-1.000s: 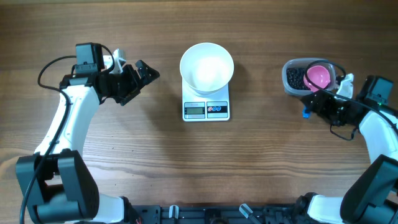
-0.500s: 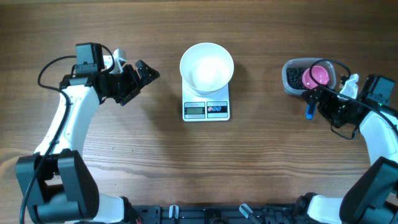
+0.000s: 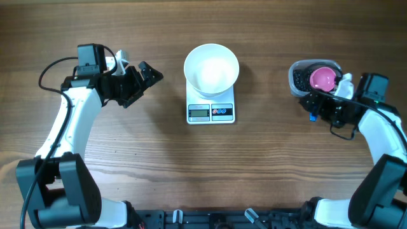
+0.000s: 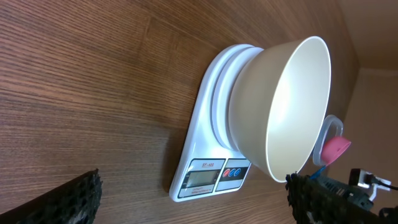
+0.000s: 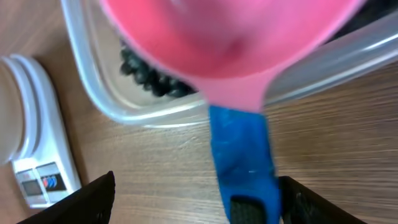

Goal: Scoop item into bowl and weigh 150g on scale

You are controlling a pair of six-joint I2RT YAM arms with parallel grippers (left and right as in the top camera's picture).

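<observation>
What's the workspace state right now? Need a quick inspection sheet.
Surface: wooden table, no spills seen.
Job's things: white bowl sits on the scale and looks empty; display unreadable. Black beads in the clear tub at right; pink scoop rests in it, its blue handle sticking out over the rim.
Clutter: nothing seen.
Grippers: left gripper open, holding nothing, left of the scale. Right gripper open, fingers either side of the blue handle.
Cables: black cable loops off the left arm; another cable by the right arm; neither lies on the job's things.
Surroundings: dark rig bar at the near table edge.
</observation>
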